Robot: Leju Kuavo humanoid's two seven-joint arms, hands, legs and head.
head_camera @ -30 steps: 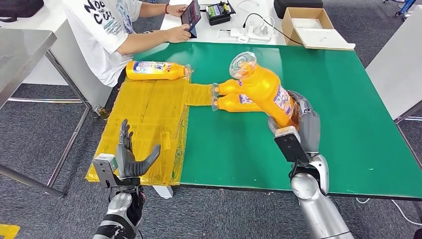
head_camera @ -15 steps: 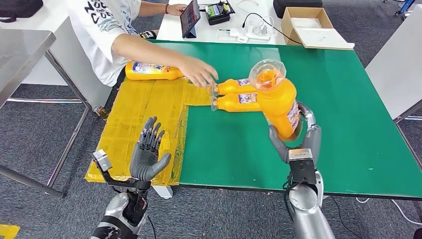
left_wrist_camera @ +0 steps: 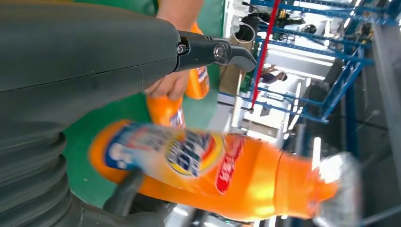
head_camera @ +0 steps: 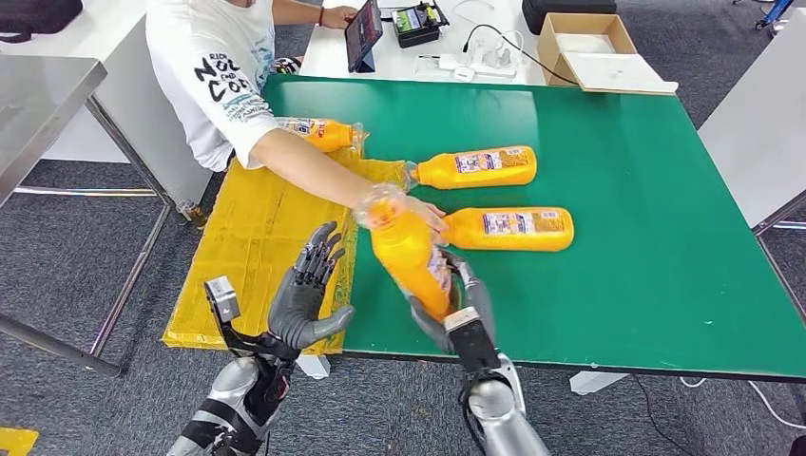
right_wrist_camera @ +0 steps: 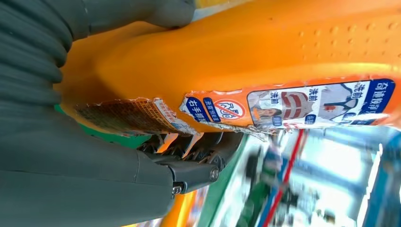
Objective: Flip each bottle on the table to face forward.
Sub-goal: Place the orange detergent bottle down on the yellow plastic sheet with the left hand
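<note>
Overhead, in the head view, the robot's right hand [head_camera: 463, 306] grips an orange plastic bottle with a clear cap [head_camera: 407, 251] by its lower body, holding it tilted above the near edge of the green-topped desk [head_camera: 646, 285], cap end raised toward the far left. A person in a white printed T-shirt [head_camera: 214, 71] reaches across from the far-left corner, the person's hand [head_camera: 404, 211] gripping the nearer lying bottle by its cap end. Two more orange bottles lie on their sides on the green top: one with its label up [head_camera: 475, 167] toward the middle, another [head_camera: 511, 229] just nearer, both with caps toward the left. A fourth orange bottle [head_camera: 321, 132] lies by the far-left edge, partly behind the person's arm, at the top of a yellow taped sheet [head_camera: 257, 247] covering the desk's left side. The left hand [head_camera: 306, 299] hovers over that sheet's near edge, fingers spread, holding nothing. From the left wrist view, the held bottle [left_wrist_camera: 208, 175] appears blurred beyond the grey thumb. From the right wrist view, the bottle's torn label [right_wrist_camera: 283, 106] fills the space above the dark fingers [right_wrist_camera: 198, 151] wrapped under it.
</note>
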